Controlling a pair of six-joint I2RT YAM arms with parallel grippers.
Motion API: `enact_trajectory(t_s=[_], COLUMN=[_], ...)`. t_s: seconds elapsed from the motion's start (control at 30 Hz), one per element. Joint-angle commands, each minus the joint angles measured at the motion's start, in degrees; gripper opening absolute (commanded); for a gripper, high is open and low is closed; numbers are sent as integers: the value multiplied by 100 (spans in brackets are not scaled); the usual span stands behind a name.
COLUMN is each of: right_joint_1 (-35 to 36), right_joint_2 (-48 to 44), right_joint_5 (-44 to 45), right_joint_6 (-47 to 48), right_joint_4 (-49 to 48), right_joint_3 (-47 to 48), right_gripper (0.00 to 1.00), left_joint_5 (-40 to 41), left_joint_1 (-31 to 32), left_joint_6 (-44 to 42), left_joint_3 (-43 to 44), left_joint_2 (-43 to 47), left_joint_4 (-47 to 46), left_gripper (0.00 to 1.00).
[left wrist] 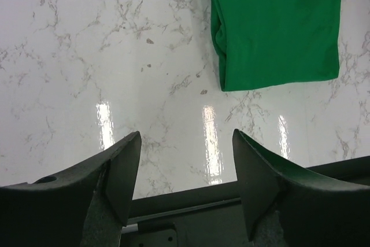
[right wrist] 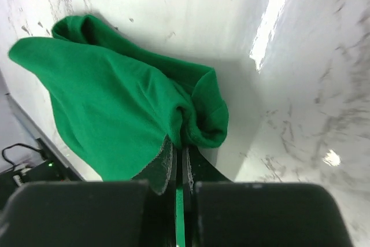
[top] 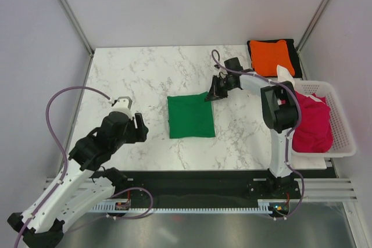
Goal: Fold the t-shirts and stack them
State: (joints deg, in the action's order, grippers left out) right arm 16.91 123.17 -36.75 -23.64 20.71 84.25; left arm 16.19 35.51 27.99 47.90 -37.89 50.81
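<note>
Right gripper [right wrist: 178, 153] clamped on corner of folded green t-shirt [top: 190, 114], left gripper [left wrist: 186, 137] spread, empty; best dragged low, folds intact, to orange t-shirt [top: 270, 56] at far right corner of table [top: 128, 74].

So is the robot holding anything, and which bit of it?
Yes. The right gripper pinches the green t-shirt by its far right corner. The left gripper is open, holding nothing.

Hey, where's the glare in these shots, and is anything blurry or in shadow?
Left wrist view: three bright streaks reflect off the marble table ahead of the left gripper; the green t-shirt is sharp. Right wrist view: a glare patch at upper right, marble veins smeared toward the right edge, the shirt casting a soft shadow behind it. Top external view: even light, no glare.
</note>
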Motion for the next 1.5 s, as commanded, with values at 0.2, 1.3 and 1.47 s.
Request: enact_trajectory(t_s=[0.2, 1.3, 1.47], right_joint_1=[-284, -1268, -1409], right_joint_2=[-830, -1287, -1252], right_joint_5=[2496, 4343, 4106], right_joint_6=[1501, 3014, 2909], right_joint_4=[2103, 2306, 2306], right_joint_3=[1769, 4601, 4776], right_gripper=[0, 0, 0], left_joint_5=[51, 535, 535], left_joint_1=[26, 18, 18], left_joint_6=[-259, -83, -74], left_joint_3=[-545, -413, -422], left_joint_2=[809, 554, 511], left_joint_4=[-932, -712, -712], left_gripper=[71, 64, 63])
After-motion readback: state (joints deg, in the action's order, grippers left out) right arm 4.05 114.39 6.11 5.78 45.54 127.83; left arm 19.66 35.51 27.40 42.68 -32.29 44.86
